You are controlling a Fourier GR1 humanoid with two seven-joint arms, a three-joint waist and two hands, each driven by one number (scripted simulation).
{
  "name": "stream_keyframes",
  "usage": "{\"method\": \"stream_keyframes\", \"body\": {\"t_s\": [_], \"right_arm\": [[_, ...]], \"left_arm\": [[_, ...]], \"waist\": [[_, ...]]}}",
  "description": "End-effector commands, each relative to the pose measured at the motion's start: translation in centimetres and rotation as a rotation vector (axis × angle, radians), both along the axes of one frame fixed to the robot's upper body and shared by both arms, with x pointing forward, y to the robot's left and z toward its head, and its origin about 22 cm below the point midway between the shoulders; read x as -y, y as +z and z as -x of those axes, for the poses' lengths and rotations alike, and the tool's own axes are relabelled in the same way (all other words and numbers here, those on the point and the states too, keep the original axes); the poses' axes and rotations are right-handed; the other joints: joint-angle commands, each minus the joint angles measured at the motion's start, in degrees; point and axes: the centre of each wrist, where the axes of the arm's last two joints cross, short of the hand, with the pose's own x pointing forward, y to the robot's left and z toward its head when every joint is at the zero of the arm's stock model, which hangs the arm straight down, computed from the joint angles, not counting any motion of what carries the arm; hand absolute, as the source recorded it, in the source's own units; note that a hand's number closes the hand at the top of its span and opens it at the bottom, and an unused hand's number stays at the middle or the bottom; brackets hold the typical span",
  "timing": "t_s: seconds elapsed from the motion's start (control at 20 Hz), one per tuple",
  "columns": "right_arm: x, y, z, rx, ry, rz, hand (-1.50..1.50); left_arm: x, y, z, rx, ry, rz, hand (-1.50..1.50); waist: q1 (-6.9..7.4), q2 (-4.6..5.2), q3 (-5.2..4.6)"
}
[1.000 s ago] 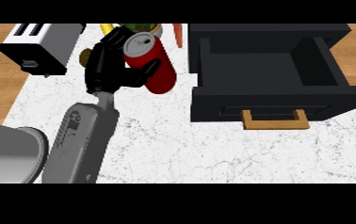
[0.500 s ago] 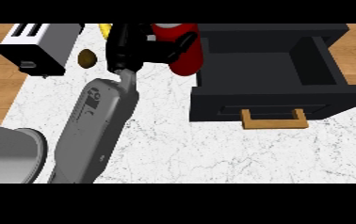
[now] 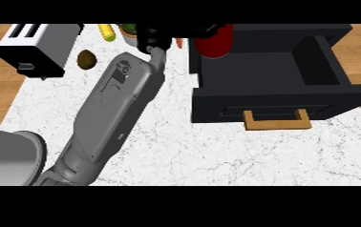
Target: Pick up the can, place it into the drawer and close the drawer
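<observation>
Left hand (image 3: 156, 36) curled round the red can (image 3: 215, 44), held over the left rear wall of the open drawer (image 3: 268, 108). Risk: let go here, the can may catch the rim and topple onto the surface (image 3: 211, 154). Right hand out of view.

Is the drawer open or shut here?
Open. The drawer is pulled out, its dark inside showing; the wooden handle sits at its front.
</observation>
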Motion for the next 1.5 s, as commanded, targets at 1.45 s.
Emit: {"method": "stream_keyframes", "body": {"t_s": [1.45], "right_arm": [[-1.6, 1.1, -1.0, 0.029, 0.063, -0.005, -1.5]], "left_arm": [[7.6, 0.8, -2.4, -0.095, 0.045, -0.138, 1.5]], "waist": [[-3.91, 0.64, 0.1]]}}
